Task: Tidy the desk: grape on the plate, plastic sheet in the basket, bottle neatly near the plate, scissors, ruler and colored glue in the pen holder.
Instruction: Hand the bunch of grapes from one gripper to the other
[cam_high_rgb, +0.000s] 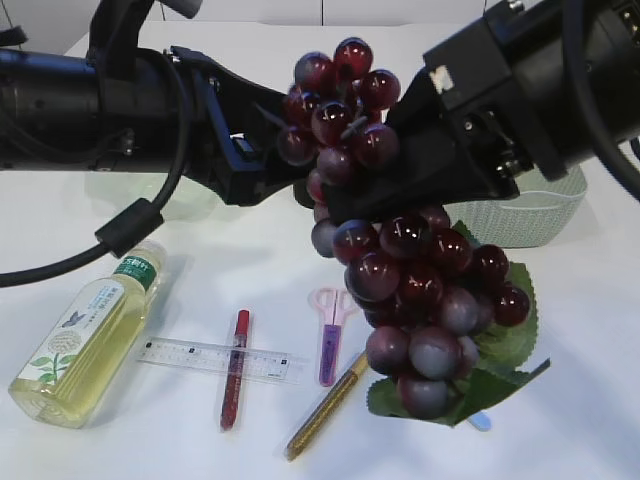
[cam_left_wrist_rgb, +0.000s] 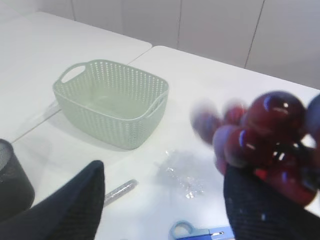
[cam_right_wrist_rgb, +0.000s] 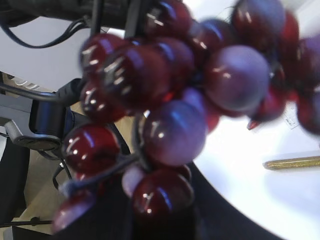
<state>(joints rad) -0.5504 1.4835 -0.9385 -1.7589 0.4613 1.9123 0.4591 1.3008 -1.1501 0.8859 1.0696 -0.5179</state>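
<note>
Two robot arms meet over a bunch of dark red grapes (cam_high_rgb: 400, 260) held above a white bench (cam_high_rgb: 580, 400).

The right end effector (cam_high_rgb: 375, 195) is clamped on the grapes' upper part. The left end effector (cam_high_rgb: 275, 150) has its fingers apart, one touching the bunch. Below, on the bench, lie a bottle (cam_high_rgb: 85, 335), ruler (cam_high_rgb: 215, 358), red glue pen (cam_high_rgb: 235, 368), scissors (cam_high_rgb: 331, 335) and gold glue pen (cam_high_rgb: 325, 405). A pale green basket (cam_left_wrist_rgb: 112, 102) sits behind; crumpled plastic sheet (cam_left_wrist_rgb: 182, 177) lies near it. White panelled walls close the room.
</note>
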